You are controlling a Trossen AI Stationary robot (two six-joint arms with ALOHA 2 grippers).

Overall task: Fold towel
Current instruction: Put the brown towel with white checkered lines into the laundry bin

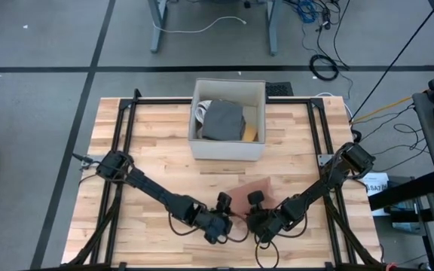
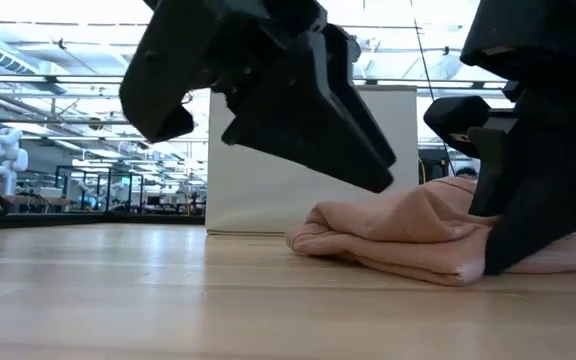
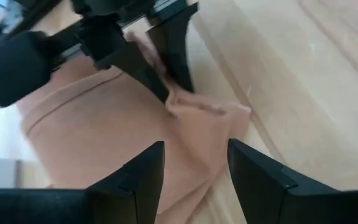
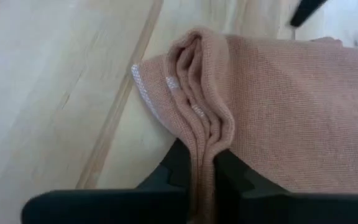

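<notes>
Towel (image 1: 256, 187), pinkish, is bunched on the wooden counter (image 1: 149, 143), near the front edge, between the two claws and in front of the white box (image 1: 227, 149).

Right claw (image 4: 205, 163) is clenched on the towel: in the right wrist view, several gathered folds with a pale striped hem are pinched between the two dark fingers (image 4: 174, 163). In the left wrist view the same claw (image 3: 166, 84) is seen clamped on a ridge of cloth, the corner beyond it lying flat on the wood.

Left claw (image 3: 194, 168) is released; fingers (image 3: 145, 171) are spread apart just above the cloth, nothing between them. In the high view it (image 1: 224, 214) is placed just left of the towel, close beside the right claw (image 1: 256, 218).

In the low view the towel (image 2: 398, 235) is heaped in soft layers on the counter, with the box wall (image 2: 258, 190) behind it and both arms overhead.

Box is filled with a grey folded cloth (image 1: 223, 120) and something yellow (image 1: 250, 133) beside it.
</notes>
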